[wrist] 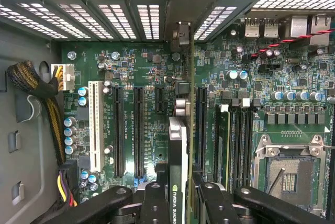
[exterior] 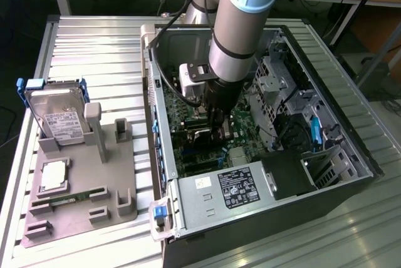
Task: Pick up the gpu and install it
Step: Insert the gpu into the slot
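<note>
1. One gpu (wrist: 178, 156) is standing edge-on above the board.
2. One hard drive (exterior: 59, 121) is leaning in one grey holder (exterior: 81, 218).
3. One computer case (exterior: 360, 149) is lying open.
4. One white slot (wrist: 95, 130) is lying just beside two long black slots (wrist: 119, 130) (wrist: 138, 130).
5. One processor socket (wrist: 290, 174) is sitting uncovered.
6. One robot arm (exterior: 241, 24) is reaching into the case.

Edge-on inside the hand (wrist: 181, 192), the gpu (wrist: 178, 150) hides the strip of motherboard (wrist: 131, 67) under it. The picture's edge cuts off its near end and lettering. In the exterior view, the arm (exterior: 235, 30) only partly covers the card beneath the hand.
</note>
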`<state>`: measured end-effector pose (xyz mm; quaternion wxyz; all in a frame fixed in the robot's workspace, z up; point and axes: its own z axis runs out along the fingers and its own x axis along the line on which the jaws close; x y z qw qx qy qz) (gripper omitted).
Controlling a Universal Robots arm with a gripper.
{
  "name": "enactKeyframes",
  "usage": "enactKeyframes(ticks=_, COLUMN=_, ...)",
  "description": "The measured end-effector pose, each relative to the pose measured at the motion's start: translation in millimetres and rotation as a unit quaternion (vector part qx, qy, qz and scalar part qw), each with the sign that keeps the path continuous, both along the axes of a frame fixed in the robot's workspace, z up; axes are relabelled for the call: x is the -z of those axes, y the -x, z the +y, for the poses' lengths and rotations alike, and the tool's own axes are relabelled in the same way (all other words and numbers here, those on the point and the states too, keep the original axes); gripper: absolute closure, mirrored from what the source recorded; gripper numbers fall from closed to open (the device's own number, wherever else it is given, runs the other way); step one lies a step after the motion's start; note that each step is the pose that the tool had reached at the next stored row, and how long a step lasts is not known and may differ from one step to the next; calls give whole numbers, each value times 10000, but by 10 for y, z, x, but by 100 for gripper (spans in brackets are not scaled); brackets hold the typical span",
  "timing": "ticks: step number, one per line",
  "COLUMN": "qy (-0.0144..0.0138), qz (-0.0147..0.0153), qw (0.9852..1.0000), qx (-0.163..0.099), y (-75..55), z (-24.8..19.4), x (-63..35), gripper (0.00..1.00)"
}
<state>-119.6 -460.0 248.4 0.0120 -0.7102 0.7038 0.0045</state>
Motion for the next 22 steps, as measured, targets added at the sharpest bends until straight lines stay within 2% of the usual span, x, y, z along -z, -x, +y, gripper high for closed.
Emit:
enactKeyframes(ticks=2, qy=-2, qz=-1, qw=10000, qx=3, y=3, z=0, x=2, gripper=71)
enactKeyframes(ticks=3, qy=-1, qz=0, qw=10000, qx=0, y=0, z=0, x=0, gripper=65)
enactKeyframes(ticks=10, qy=-2, qz=0, qw=10000, qx=0, y=0, z=1, x=-19, gripper=65)
enactKeyframes(ticks=13, qy=-1, qz=0, qw=10000, qx=1, y=0, z=0, x=-176, gripper=65)
enactKeyframes(ticks=17, qy=-2, qz=0, qw=10000, qx=0, y=0, z=0, x=-447, gripper=65)
enactKeyframes(ticks=18, qy=0, qz=1, qw=10000, qx=0, y=0, z=0, x=-483, gripper=65)
enactKeyframes(ticks=21, qy=1, qz=0, qw=10000, qx=0, y=0, z=0, x=-483, gripper=67)
enactKeyframes(ticks=22, qy=1, qz=0, qw=10000, qx=0, y=0, z=0, x=-484, gripper=73)
